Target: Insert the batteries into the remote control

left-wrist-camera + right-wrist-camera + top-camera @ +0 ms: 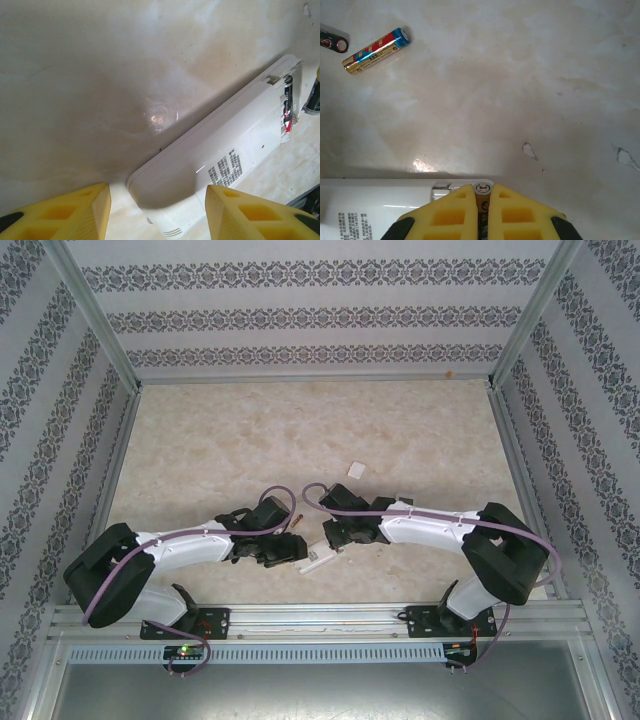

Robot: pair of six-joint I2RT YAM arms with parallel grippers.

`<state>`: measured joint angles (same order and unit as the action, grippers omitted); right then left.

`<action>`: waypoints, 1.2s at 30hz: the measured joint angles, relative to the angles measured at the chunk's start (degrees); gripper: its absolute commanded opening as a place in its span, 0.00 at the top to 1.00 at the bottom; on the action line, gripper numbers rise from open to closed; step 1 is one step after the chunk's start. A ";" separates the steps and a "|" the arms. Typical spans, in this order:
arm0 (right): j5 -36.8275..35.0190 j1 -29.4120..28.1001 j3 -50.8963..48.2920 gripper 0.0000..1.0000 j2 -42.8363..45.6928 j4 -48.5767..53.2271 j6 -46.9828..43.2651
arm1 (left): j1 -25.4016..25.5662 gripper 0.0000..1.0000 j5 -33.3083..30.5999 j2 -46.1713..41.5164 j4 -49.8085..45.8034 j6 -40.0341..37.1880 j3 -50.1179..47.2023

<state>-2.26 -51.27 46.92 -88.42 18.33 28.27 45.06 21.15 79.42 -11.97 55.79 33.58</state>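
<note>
The white remote control (200,165) lies back-up on the table, its battery compartment (292,95) open at the far end. One dark battery with red print (288,102) sits inside it. My left gripper (157,194) is open and straddles the remote's near end; its left finger (75,212) stands clear of the casing. My right gripper (481,192) is shut on a gold-topped battery (481,196), upright at the remote's (375,210) open end. From above, both grippers (290,548) (328,536) are at opposite ends of the remote (320,559).
Two loose batteries lie on the table beyond the right gripper: a gold, red and blue one (375,50) and a dark one (332,44) at the view's edge. A small white piece (356,469) lies further back. Patterned walls enclose the table (300,430).
</note>
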 measured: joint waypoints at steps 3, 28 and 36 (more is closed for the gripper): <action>0.00 0.00 -0.35 0.91 -0.31 -0.76 0.00 | 0.00 0.48 0.00 0.00 -0.02 0.00 0.00; 2.12 -0.37 -1.22 0.85 -1.51 -0.76 0.46 | -0.02 0.48 0.00 0.37 0.04 0.00 0.07; 2.14 -0.39 -0.50 0.77 -1.97 0.74 1.55 | -0.02 0.48 0.00 0.37 0.04 0.00 0.07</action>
<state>-0.12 -51.66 46.41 -90.39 19.07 29.82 45.04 21.15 79.79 -11.92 55.79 33.65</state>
